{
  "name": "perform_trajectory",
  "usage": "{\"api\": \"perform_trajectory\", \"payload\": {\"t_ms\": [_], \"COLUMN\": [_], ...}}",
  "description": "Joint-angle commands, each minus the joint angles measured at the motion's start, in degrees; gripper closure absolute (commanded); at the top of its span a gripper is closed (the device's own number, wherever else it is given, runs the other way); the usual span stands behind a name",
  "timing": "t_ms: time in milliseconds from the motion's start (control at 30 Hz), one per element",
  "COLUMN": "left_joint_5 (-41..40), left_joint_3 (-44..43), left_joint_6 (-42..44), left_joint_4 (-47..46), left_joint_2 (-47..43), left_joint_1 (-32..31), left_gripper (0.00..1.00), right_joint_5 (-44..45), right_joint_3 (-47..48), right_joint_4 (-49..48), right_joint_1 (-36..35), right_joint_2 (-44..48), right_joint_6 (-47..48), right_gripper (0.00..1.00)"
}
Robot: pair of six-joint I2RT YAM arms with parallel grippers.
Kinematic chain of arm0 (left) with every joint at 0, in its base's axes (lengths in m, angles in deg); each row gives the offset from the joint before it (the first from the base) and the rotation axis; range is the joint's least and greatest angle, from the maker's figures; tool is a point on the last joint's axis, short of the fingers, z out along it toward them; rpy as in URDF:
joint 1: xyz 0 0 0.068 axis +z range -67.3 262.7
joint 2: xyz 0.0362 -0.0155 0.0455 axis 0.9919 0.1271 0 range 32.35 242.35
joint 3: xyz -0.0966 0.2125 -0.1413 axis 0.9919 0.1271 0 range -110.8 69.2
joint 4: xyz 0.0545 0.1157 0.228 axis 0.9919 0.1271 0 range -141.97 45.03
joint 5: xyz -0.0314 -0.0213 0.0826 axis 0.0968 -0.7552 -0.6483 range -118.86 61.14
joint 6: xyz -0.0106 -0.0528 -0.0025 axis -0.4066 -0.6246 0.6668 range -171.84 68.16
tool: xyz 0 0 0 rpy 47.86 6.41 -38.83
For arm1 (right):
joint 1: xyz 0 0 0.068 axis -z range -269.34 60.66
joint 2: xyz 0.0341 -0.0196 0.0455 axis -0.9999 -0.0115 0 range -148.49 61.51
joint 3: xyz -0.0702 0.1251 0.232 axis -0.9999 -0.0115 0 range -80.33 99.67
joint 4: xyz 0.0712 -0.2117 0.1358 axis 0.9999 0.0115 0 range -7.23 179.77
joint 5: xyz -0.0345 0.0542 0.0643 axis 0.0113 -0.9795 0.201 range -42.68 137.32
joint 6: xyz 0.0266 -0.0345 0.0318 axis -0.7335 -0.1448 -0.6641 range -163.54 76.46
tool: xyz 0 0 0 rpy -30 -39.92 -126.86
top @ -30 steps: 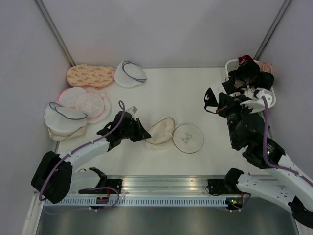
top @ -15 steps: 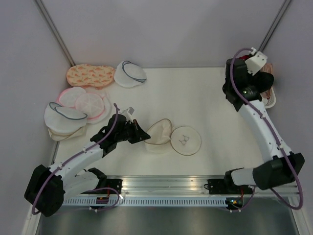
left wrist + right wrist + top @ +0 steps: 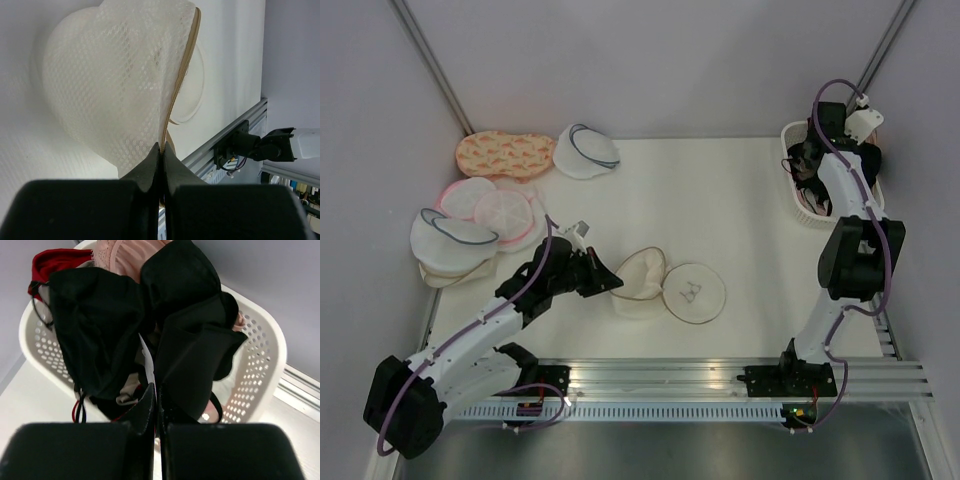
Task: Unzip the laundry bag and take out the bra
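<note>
Top view: the right gripper's fingertips are lost among dark cloth, so the wrist view has to settle it. Right gripper [image 3: 156, 400]: fingers pressed together, pinching black padded bra [image 3: 95, 335] beside its small white tag [image 3: 146, 357]. The bra drapes into a white perforated plastic basket [image 3: 257, 365] at the far right corner of the white table [image 3: 750, 230] and covers most of what lies beneath. A red garment [image 3: 52, 260] and a pale pink garment [image 3: 125, 249] peek out at the far rim. Basket floor hidden.

Left gripper [image 3: 161, 152]: tips closed on the tan-brown zipper rim of the round white mesh laundry bag [image 3: 115, 85]. The bag sits mid-table, unzipped, halves spread side by side. Its inside is turned away from the left wrist camera.
</note>
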State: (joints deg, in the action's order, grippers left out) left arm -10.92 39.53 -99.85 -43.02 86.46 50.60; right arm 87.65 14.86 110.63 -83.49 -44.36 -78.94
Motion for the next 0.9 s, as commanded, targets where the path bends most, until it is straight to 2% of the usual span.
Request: {"api": "perform_trajectory", "payload": {"t_ms": [0, 233, 467, 600, 633, 667, 733, 767, 867], "left_joint_5": [-1.8, -4.1, -4.8, -4.8, -4.8, -4.9, -5.0, -5.4, -5.7], "left_joint_3": [-2.1, -5.7, -6.4, -6.3, -6.2, -5.9, -5.8, -5.7, -5.5], "left_joint_6": [0.0, 1.3, 1.0, 0.6, 0.6, 0.5, 0.6, 0.6, 0.7], "left_joint_4": [3.3, 8.5, 10.2, 10.5, 10.4, 10.5, 10.5, 10.4, 10.4], "left_joint_2": [-2.3, -4.3, -5.2, -5.7, -5.9, -5.9, -5.9, -5.9, -5.7], "left_joint_1": [0.3, 0.4, 0.5, 0.5, 0.5, 0.5, 0.5, 0.5, 0.5], "left_gripper": [0.98, 0.98, 0.98, 0.98, 0.98, 0.98, 0.98, 0.98, 0.98], "right_joint_5": [-0.4, -4.3, -6.3, -9.1, -10.5, -12.1, -13.6, -14.5, -14.9], "right_joint_3": [7.5, 21.1, 26.7, 26.6, 26.4, 25.6, 23.1, 20.1, 17.5], "right_joint_4": [0.2, 4.0, 4.7, 4.2, 4.0, 4.3, 3.4, 2.4, 4.2], "right_joint_1": [1.5, 2.3, 2.3, 2.4, 2.5, 2.4, 2.4, 2.3, 0.9], "right_joint_2": [-5.6, -18.6, -26.6, -27.0, -26.7, -24.9, -21.8, -17.8, -11.7], "right_joint_6": [-0.5, 0.0, 1.4, 1.8, 2.2, 2.3, 1.8, 1.7, 1.6], "right_gripper": [1.0, 1.0, 1.0, 0.98, 0.9, 0.6, 0.38, 0.24, 0.14]}}
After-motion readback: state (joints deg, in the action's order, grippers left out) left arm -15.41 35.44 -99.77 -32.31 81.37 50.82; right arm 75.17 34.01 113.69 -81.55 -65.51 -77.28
